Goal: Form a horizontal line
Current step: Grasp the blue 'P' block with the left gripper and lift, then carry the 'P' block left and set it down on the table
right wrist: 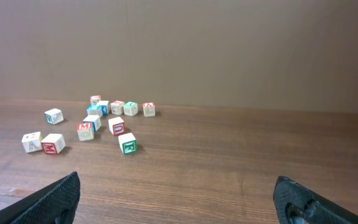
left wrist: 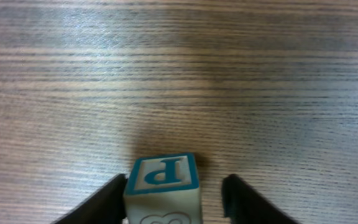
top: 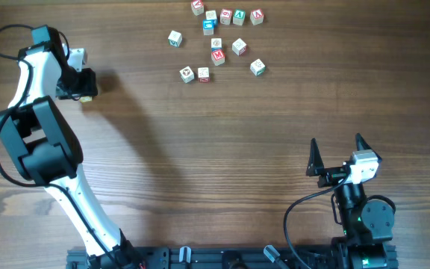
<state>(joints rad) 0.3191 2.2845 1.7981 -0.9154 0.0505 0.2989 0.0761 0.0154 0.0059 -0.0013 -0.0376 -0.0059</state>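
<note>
Your left fingers (left wrist: 104,202) straddle the blue-lettered P cube (left wrist: 161,175) low on the worktop (left wrist: 179,74). One finger rests against the cube's side and the other stands off it with a sliver of wood showing, so they are partway apart and not clamped on it. Your right fingers (top: 313,158) are spread wide over bare wood and hold nothing.

The row (top: 240,15) lies at the far edge of the worktop: three pale cubes side by side with a gap before the right one, long axis running left to right in the overhead view. From the left fingers it lies well off to the right and further from the robot's base. From the right fingers it lies far ahead and a little left. Neither arm is close. I judge the right one marginally nearer, but the left one has a cube within its reach.

The move turns on which end you join. The red-marked right end has open wood beyond it. The left end has loose cubes (top: 208,27) just beside it, with more scattered on the near side. I would bring the cube to the right end from the open side, its faces square with the row's axis. The wood is flat and smooth, so expect a nudged cube to slide rather than tip.
</note>
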